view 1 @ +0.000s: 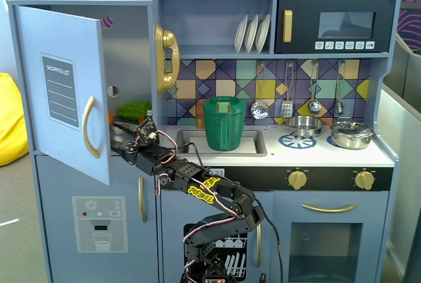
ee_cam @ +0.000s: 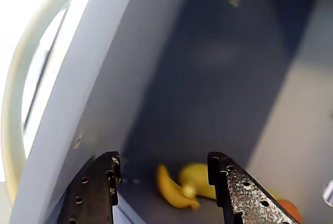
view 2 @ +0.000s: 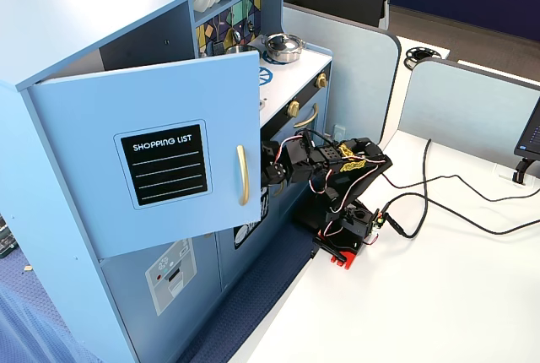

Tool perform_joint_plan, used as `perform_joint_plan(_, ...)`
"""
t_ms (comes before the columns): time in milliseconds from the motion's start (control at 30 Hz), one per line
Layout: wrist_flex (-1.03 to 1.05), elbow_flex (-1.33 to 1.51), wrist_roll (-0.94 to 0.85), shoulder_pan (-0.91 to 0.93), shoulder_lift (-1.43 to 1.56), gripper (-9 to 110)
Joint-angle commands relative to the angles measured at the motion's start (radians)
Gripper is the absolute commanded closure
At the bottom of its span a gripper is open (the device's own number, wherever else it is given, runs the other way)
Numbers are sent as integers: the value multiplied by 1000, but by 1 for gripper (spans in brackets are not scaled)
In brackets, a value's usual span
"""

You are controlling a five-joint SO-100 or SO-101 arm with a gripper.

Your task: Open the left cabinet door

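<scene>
The left cabinet door [view 1: 62, 46], blue-grey with a black "SHOPPING LIST" panel [view 1: 60, 92] and a curved gold handle [view 1: 89, 127], stands swung open to the left. It also shows in the other fixed view [view 2: 84, 118], with its handle [view 2: 243, 175]. My gripper [view 1: 118, 133] reaches into the cabinet opening just behind the door's free edge. In the wrist view my gripper [ee_cam: 164, 165] is open and empty. The door's inner face [ee_cam: 104, 78] lies just left of the left finger [ee_cam: 106, 174]. In the other fixed view the fingertips are hidden behind the door.
Yellow toy bananas [ee_cam: 182, 187] and a green item [view 1: 133, 110] lie inside the cabinet. Below is the ice-dispenser door [view 1: 99, 230]. A gold telephone [view 1: 166, 58] hangs right of the opening. A green pitcher [view 1: 223, 122] stands in the sink. The arm's base [view 2: 346, 236] sits on a white desk [view 2: 456, 295].
</scene>
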Motion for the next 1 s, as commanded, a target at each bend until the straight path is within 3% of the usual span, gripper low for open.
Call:
perform_joint_plan(0,-40,2,-14,-8,2,89)
perform_joint_plan(167,5,38,95,252,46,92)
perform_joint_plan(300,172,67,247,495,121,93)
perform_joint_plan(633,1023,18,448,888,210,94)
perform_joint_plan(967,1477,314,560,1051,359,94)
